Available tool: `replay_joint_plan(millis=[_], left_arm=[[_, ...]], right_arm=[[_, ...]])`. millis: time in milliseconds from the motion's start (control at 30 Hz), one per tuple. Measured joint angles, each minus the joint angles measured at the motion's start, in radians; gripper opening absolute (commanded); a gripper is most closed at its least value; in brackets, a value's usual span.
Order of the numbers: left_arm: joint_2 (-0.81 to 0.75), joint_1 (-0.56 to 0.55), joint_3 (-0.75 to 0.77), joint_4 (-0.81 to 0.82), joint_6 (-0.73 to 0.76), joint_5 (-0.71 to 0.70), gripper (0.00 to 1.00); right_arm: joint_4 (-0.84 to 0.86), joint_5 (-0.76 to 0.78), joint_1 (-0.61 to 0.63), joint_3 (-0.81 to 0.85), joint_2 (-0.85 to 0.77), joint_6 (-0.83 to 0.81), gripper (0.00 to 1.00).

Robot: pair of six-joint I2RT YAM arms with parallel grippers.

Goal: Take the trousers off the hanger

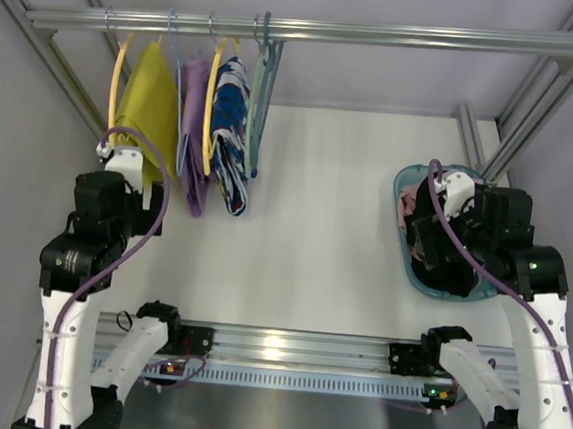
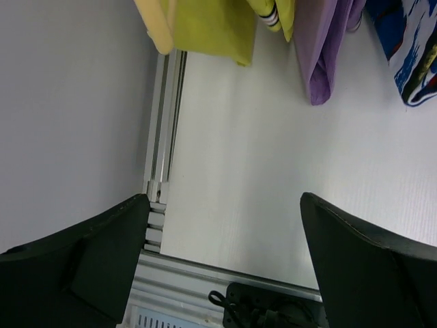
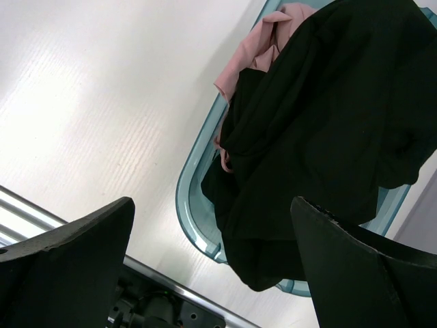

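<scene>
The trousers (image 1: 231, 134), with a blue, white, red and black print, hang on a thin yellow hanger (image 1: 210, 108) from the rail (image 1: 383, 34) at the back left. Their lower end shows at the top right of the left wrist view (image 2: 415, 58). My left gripper (image 2: 225, 198) is open and empty. It is in front of and to the left of the trousers, below the mustard garment (image 1: 147, 112). My right gripper (image 3: 212, 201) is open and empty above the teal basket (image 1: 401, 255) on the right.
A purple garment (image 1: 193, 141) hangs between the mustard one and the trousers, and a teal-grey hanger (image 1: 260, 92) hangs right of them. The basket (image 3: 188, 205) holds black cloth (image 3: 328, 137) and pink cloth (image 3: 266, 48). Metal frame posts stand at both sides.
</scene>
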Motion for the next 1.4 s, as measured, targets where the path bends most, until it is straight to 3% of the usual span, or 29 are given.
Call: replay_joint_plan(millis=[300, 533, 633, 933, 1400], left_arm=[[0.050, 0.000, 0.145, -0.003, -0.023, 0.013, 0.98], [0.236, 0.000, 0.558, 0.031, -0.105, 0.199, 0.93], [0.291, 0.001, 0.640, 0.068, -0.144, 0.304, 0.93], [0.349, 0.001, 0.665, 0.244, -0.319, 0.673, 0.88], [0.585, 0.001, 0.658, 0.328, -0.484, 0.749, 0.75]], right_arm=[[0.000, -0.001, 0.000, 0.000, 0.009, -0.001, 0.99], [0.000, 0.000, 0.000, 0.000, 0.037, -0.001, 0.99], [0.000, 0.000, 0.000, 0.001, 0.043, -0.001, 0.99], [0.000, 0.000, 0.000, 0.005, 0.078, -0.001, 1.00], [0.000, 0.000, 0.000, 0.024, 0.116, -0.002, 0.99]])
